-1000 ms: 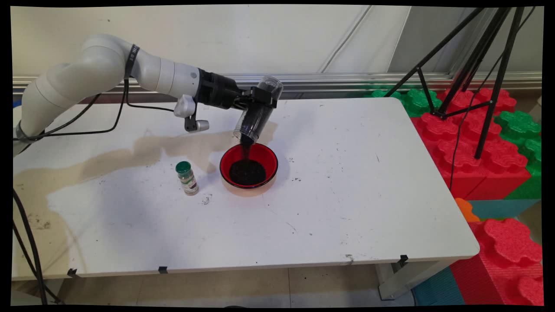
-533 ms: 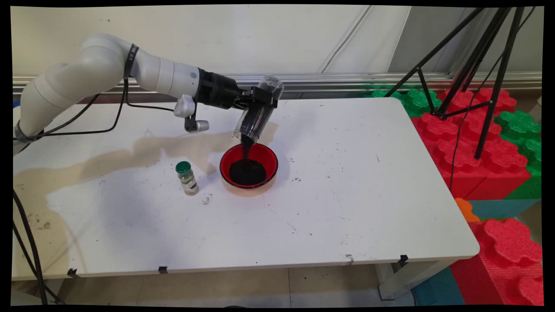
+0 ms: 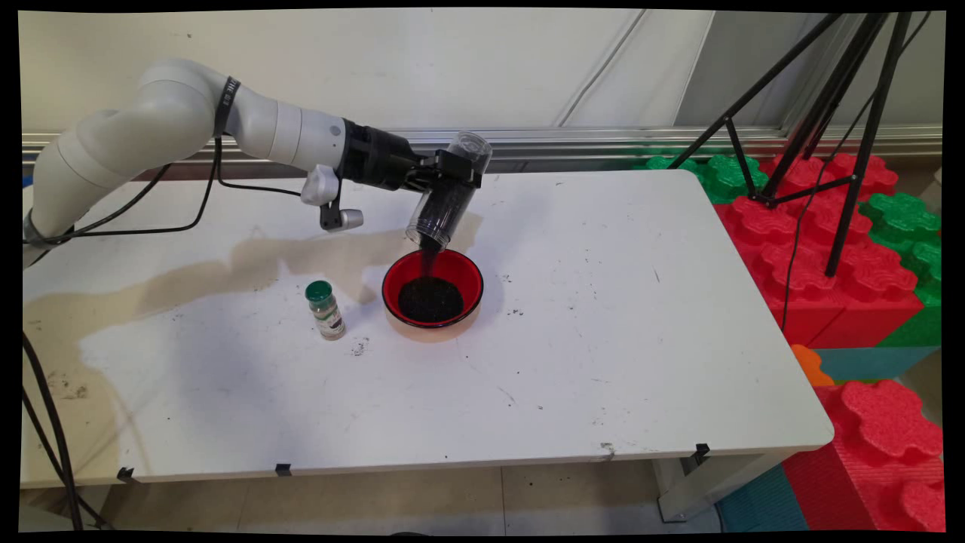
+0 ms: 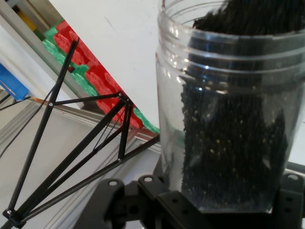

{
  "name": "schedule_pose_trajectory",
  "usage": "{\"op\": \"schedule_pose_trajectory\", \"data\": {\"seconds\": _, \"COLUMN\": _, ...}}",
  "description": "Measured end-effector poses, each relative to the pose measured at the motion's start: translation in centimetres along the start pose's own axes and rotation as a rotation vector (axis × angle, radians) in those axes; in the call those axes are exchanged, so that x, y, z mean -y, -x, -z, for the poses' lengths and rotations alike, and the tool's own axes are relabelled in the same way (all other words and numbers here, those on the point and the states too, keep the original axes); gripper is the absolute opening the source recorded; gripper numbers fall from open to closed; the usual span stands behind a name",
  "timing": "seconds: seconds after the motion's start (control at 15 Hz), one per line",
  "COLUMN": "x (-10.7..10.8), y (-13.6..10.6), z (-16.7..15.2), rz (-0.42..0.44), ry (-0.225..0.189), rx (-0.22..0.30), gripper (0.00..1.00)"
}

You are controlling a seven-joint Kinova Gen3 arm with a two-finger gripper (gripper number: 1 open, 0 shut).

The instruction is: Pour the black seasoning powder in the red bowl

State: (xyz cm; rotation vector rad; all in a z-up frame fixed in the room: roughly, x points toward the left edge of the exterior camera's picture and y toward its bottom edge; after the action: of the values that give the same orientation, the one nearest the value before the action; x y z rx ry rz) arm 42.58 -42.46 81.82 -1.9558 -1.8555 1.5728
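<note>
My gripper [image 3: 454,170] is shut on a clear plastic jar [image 3: 448,197] of small black grains, held tipped mouth-down above the table. A thin dark stream of grains [image 3: 429,260] falls from the jar's mouth into a red bowl [image 3: 468,275] directly below, where a black heap [image 3: 430,299] lies. In the hand view the jar [image 4: 228,109] fills the right side, dark grains packed inside it, and the gripper [image 4: 205,202] clamps its base. A small spice bottle with a green cap [image 3: 325,309] stands upright left of the bowl.
A black tripod [image 3: 822,113] stands beyond the table's right edge over red and green foam blocks [image 3: 829,249]. Scattered dark grains [image 3: 359,347] lie near the bottle. Black cables [image 3: 181,219] hang from the arm at the left. The arm's brownish shadow [image 3: 226,271] crosses the table.
The arm and jar hold almost still; grains keep streaming into the bowl.
</note>
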Motion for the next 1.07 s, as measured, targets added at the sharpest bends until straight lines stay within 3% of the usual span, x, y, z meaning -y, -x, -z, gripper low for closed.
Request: {"op": "schedule_pose_trajectory", "data": {"seconds": 1.07, "x": -0.54, "y": -0.6, "z": 0.17, "rz": 0.05, "ry": 0.019, "rx": -0.01, "gripper": 0.0}}
